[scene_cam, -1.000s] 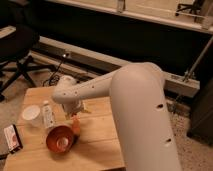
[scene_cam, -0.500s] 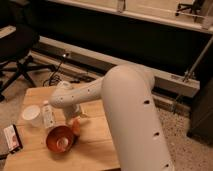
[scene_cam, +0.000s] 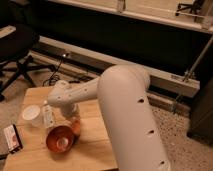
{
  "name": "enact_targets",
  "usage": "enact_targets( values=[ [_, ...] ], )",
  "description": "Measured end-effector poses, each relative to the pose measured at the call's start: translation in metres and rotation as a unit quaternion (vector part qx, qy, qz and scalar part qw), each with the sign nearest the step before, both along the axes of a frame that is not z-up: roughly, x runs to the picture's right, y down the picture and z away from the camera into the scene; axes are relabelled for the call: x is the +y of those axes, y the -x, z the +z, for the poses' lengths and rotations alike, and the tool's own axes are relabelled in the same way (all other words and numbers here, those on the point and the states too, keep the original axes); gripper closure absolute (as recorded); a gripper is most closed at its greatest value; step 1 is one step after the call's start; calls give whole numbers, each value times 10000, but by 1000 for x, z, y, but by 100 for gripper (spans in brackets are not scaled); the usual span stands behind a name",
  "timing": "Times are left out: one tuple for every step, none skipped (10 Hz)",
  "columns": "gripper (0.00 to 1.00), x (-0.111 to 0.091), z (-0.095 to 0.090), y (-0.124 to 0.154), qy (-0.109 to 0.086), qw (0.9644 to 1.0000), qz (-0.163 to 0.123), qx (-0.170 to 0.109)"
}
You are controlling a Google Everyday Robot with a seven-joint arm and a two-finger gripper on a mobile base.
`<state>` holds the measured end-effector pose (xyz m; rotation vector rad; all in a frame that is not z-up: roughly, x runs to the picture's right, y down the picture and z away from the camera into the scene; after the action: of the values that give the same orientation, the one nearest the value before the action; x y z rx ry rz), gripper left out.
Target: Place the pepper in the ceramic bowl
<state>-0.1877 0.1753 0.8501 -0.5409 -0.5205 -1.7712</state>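
The ceramic bowl (scene_cam: 60,139) is round, glossy red-orange with a paler bottom, and stands on the wooden table (scene_cam: 95,145) near its front. The pepper (scene_cam: 76,128) is a small orange shape just right of the bowl's rim, touching or nearly touching it. My gripper (scene_cam: 73,119) hangs from the white arm (scene_cam: 120,100) straight above the pepper and hides its top. I cannot tell whether the gripper has hold of the pepper.
A white cup (scene_cam: 31,114) and a clear bottle (scene_cam: 48,116) stand left of the gripper, behind the bowl. A flat red-and-white packet (scene_cam: 12,138) lies at the table's left edge. An office chair (scene_cam: 15,45) stands at the far left.
The arm's big elbow link has swung left and slightly away from the camera. The gripper stays over the pepper. The bowl, cup and bottle have not moved.
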Motion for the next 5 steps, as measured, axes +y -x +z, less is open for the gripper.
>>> enact_targets(
  values=[
    [88, 1, -1, 0, 15, 10000, -64, 9],
    [95, 2, 0, 0, 24, 9999, -110, 28],
    [100, 3, 0, -1, 28, 9999, -159, 57],
    [100, 3, 1, -2, 25, 9998, -196, 89],
    [100, 3, 1, -3, 22, 9997, -208, 114]
  ],
)
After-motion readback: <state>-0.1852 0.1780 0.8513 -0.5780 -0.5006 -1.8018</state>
